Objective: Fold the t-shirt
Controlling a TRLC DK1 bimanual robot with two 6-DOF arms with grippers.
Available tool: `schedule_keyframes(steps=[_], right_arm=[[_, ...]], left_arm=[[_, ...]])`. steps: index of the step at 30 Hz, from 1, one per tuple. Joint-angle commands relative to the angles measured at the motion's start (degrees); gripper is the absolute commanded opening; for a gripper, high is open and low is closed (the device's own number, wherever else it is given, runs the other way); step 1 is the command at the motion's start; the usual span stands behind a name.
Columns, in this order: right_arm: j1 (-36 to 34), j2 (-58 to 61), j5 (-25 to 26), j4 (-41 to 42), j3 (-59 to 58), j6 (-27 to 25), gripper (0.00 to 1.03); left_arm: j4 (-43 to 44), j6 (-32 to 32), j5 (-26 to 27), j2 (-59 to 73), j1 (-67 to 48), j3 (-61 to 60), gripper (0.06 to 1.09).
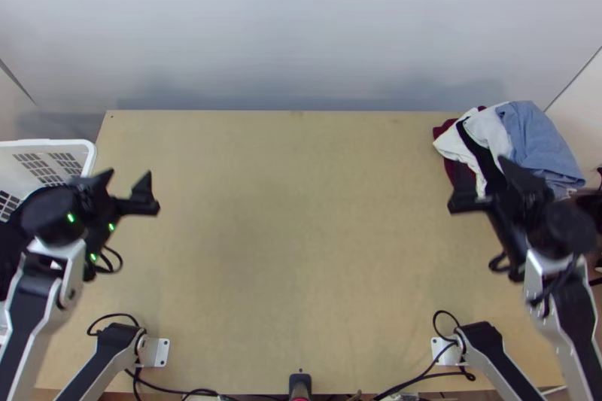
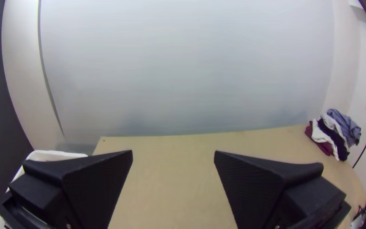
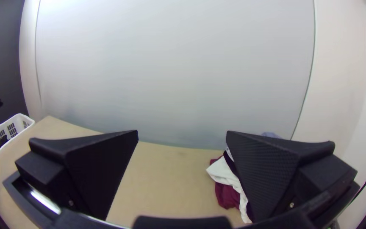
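At the left edge of the top view is a white slatted plastic basket [image 1: 92, 154], with a dark item [image 3: 3, 141] inside it, seen through the slats in the right wrist view. Just right of the basket's far corner, in the left part of the top view, the left gripper [image 1: 126, 181] hangs with its two wide black fingers well apart and nothing between them. Below it, at the lower left of the frame, a white mounting plate [image 1: 160, 352] sits on the table beside a looping black cable [image 1: 113, 316].

The light wooden table [image 1: 293, 235] fills the middle of the top view, bare wood between the two arms. At the bottom middle, a small black fixture [image 1: 300, 382] stands at the near edge.

On the right, the right gripper [image 1: 482, 175] has its fingers spread wide too, holding nothing; from above it overlaps the near side of a bunched clothes pile [image 1: 489, 130]. The pile lies at the upper right of the frame, on the table's far right corner: maroon cloth [image 3: 227, 196] underneath, white cloth [image 1: 453, 147] and a black strip across the middle, blue cloth [image 1: 536, 134] on the right. Which piece is the t-shirt, I cannot tell. A second white plate [image 1: 444, 351] sits at the lower right.
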Motion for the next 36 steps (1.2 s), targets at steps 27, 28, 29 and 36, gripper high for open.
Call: schedule_keyframes(steps=[27,28,29,36], right_arm=[[7.30,41.11,0.04,-8.70,38.52,0.42,0.98],[8.27,41.46,0.04,-8.79,38.26,0.42,0.98],[9.15,41.90,0.04,-8.79,37.99,0.68,0.98],[14.59,43.13,0.13,-9.67,35.18,0.95,0.98]], left_arm=[[-28.20,-6.98,-6.40,51.84,3.93,55.69,1.04],[-28.20,-7.07,-6.83,51.84,5.16,55.69,1.04],[-28.46,-7.07,-7.01,51.84,6.30,55.60,1.04],[-28.72,-2.59,-7.10,52.55,20.37,53.14,1.04]])
